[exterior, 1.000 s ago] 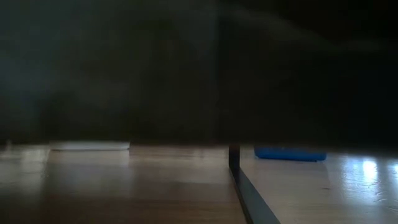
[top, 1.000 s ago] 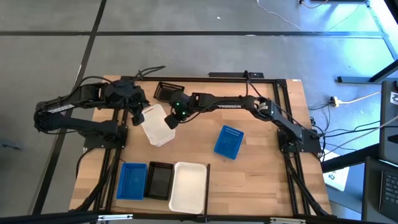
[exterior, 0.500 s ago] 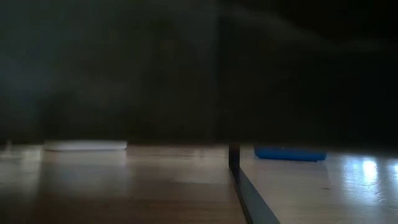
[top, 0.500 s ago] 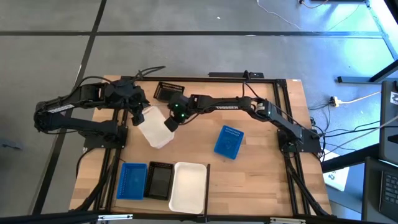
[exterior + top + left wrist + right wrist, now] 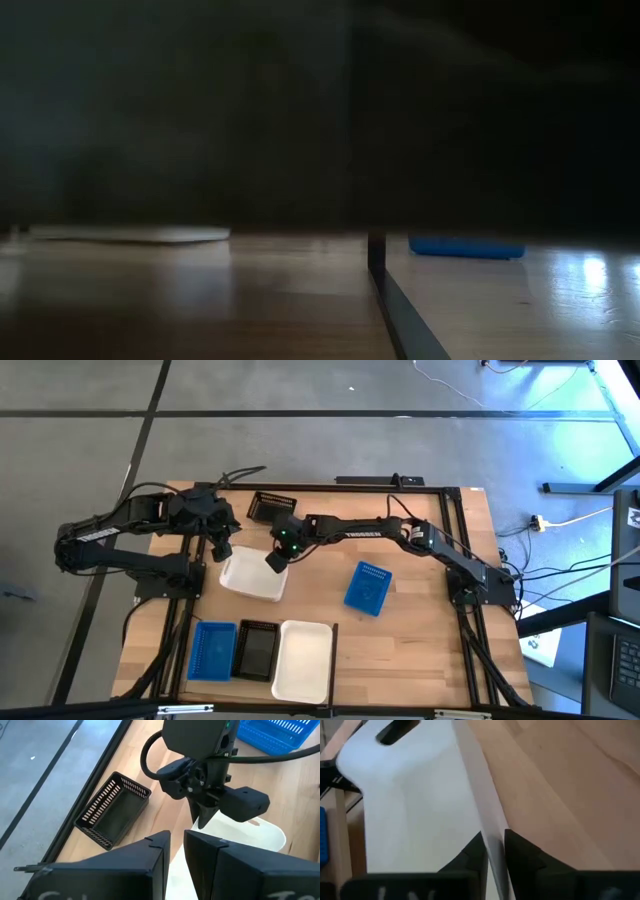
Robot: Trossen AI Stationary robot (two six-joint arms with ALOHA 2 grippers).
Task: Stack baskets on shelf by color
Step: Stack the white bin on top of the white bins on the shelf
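Note:
A white basket (image 5: 252,576) lies open side up on the shelf (image 5: 410,635), between my two grippers; the low view shows it as a flat white strip (image 5: 130,234). My left gripper (image 5: 222,551) is nearly shut, high above its far-left corner. My right gripper (image 5: 275,559) is shut on its right wall. A black slotted basket (image 5: 270,507) rests on its bottom near the far rail, and a blue one (image 5: 367,587) lies to the right. At the near edge stand a blue (image 5: 211,651), a black (image 5: 257,650) and a white basket (image 5: 303,658) side by side. My left gripper (image 5: 177,845) has nothing in the narrow gap between its two fingers. My right gripper (image 5: 493,851) pinches the thin right wall (image 5: 487,827), one finger inside the basket and one outside. Its fingers (image 5: 205,812) point down from above, and the basket's bottom is on the board.
Thin black rails (image 5: 376,255) run across the board and along its edges. Bare wood lies right of the blue basket (image 5: 465,247) and toward the near right corner. Cables trail off the far edge.
The white basket, held tilted and skewed a second ago, has swung round and come down flat on the board with its long side now left to right. My right gripper has moved slightly down with it. The left gripper has kept still.

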